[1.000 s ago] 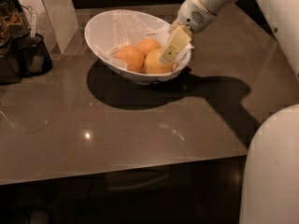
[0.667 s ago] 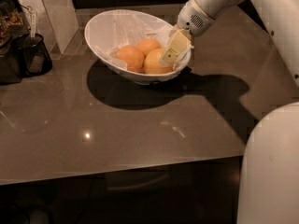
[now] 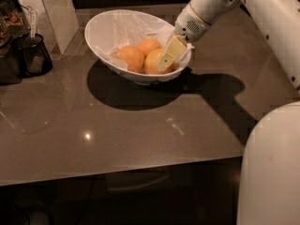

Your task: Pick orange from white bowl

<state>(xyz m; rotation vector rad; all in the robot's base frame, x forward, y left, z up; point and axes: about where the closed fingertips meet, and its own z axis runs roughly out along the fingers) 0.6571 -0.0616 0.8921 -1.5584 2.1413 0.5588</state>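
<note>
The white bowl [image 3: 101,29] stands tilted at the back of the dark table, lined with crinkled white paper. Three round fruits lie in it. The orange [image 3: 152,63] is the paler one at the front right. Two smaller, deeper-orange fruits lie beside it, one to the left [image 3: 130,57] and one behind [image 3: 149,45]. My gripper [image 3: 169,60] reaches down from the upper right into the bowl. It sits against the orange's right side and covers part of it.
A dark mesh holder [image 3: 30,55] and a dark box stand at the table's left edge. A pale upright panel [image 3: 56,11] stands behind them. My white arm [image 3: 262,13] crosses the upper right, and my white base [image 3: 272,168] fills the lower right.
My gripper has moved slightly down and to the left, closer onto the orange. The bowl and the fruits have not moved.
</note>
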